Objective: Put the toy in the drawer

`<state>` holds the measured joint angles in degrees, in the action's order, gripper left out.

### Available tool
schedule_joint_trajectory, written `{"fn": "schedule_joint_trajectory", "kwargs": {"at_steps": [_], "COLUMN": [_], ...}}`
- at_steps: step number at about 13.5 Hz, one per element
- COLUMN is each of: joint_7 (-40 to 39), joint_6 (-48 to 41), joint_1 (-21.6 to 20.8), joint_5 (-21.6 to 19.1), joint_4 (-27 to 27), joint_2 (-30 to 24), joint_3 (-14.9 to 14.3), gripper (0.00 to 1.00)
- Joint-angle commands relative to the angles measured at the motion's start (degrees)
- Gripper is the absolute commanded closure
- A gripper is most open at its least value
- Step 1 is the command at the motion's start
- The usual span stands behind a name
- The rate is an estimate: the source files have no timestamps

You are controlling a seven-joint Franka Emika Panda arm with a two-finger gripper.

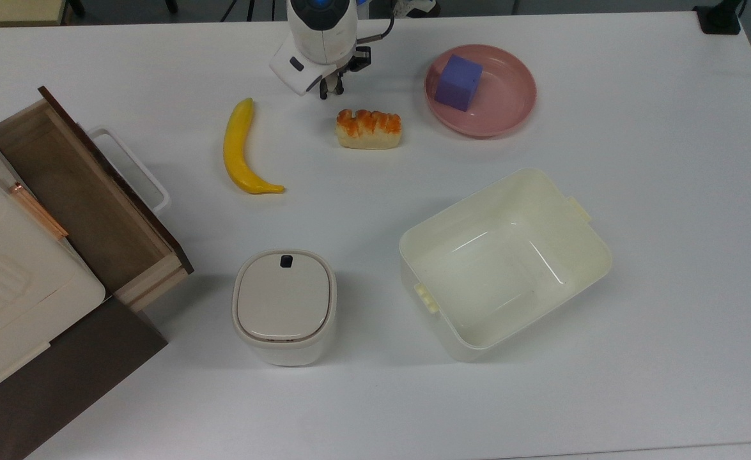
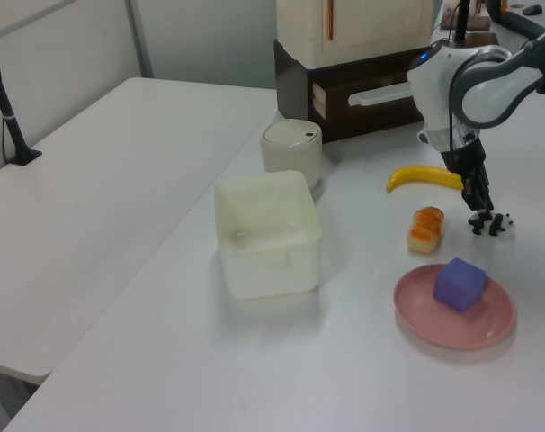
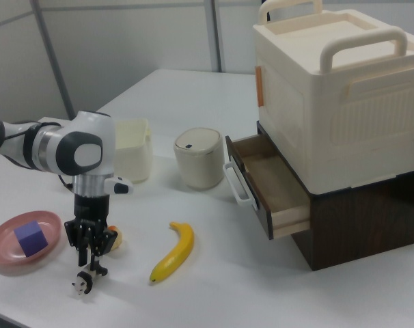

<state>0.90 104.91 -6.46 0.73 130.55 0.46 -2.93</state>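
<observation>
Because the toy [image 3: 81, 284] lay on the table [image 3: 214, 290] near its front edge in the right view, just below the gripper [image 3: 91, 266], a clumsy closing could have tipped the small figurine or nudged it toward that edge. The gripper had narrowed but was not fully shut. Just behind, the bread roll [image 3: 114, 239] sat close enough for the arm to brush on lifting. Farther back, the banana [image 3: 174, 253] lay across the straight line to the drawer [image 3: 272, 184], so a low carry risked dragging it. Beyond, the drawer stood pulled out and bare inside, its front panel and white handle [image 3: 236, 183] a lip to clear.
</observation>
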Motion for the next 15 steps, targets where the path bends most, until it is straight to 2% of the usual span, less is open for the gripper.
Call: {"fn": "schedule_joint_trajectory", "kwargs": {"at_steps": [1, 5, 7, 8, 11, 14, 15], "joint_7": [-0.72, -0.64, -0.64, -0.64, -2.39, -2.83, -3.18], "joint_6": [-6.72, -9.37, -9.28, -9.02, -5.52, -2.52, -2.43], "joint_1": [-0.4, 0.04, 1.35, 2.66, 5.31, 9.6, 10.58], "joint_5": [0.06, 0.94, 1.12, 1.12, 1.82, 2.78, 3.66], "joint_4": [-6.26, -16.28, -24.69, -28.13, -33.16, -41.49, -42.74], "joint_2": [-1.87, -1.52, 0.67, 1.55, 2.7, 7.87, 9.11], "joint_3": [-0.68, -0.85, -0.94, -1.03, -1.03, -1.12, -1.03], "gripper": [0.63, 0.63, 0.63, 0.63, 0.63, 0.62, 0.62]}}
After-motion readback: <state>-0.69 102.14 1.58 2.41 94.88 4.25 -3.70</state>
